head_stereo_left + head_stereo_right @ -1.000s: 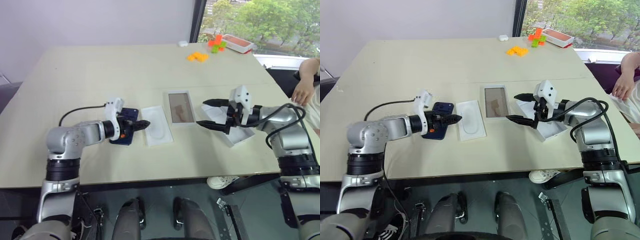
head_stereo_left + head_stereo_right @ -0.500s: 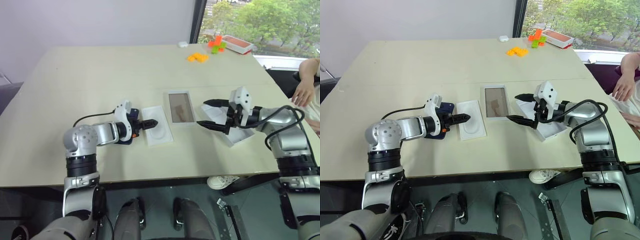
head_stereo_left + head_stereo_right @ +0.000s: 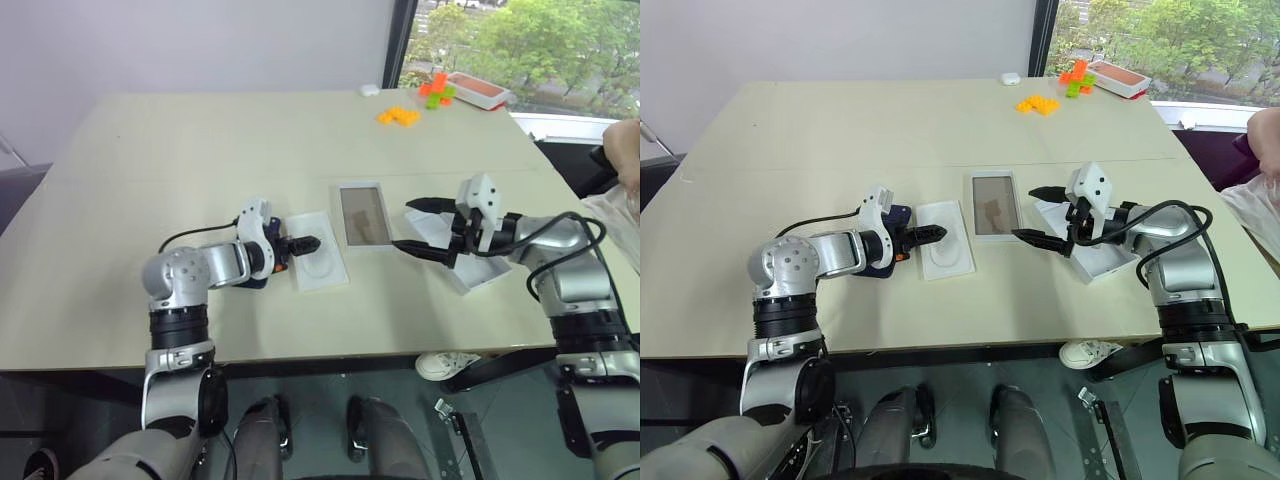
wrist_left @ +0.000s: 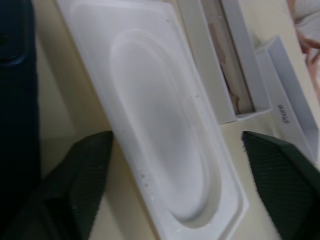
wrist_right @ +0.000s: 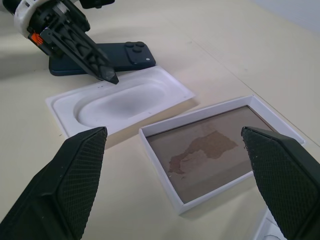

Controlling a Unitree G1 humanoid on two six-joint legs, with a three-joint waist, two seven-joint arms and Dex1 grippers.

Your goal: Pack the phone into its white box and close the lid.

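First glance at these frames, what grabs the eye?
Mid-table, three pieces lie in a row: the dark phone, a white insert tray and the open white box with its brownish floor. The left end effector hovers over the tray; the right end effector, open, hangs beside the box. Orange blocks sit at the far edge.

"iPhone" — on the lid [image 4: 292, 112] side

Glossy phone [image 5: 107, 56], matt white moulded insert tray [image 5: 120, 102], cardboard white box [image 5: 220, 145] with stained brownish floor
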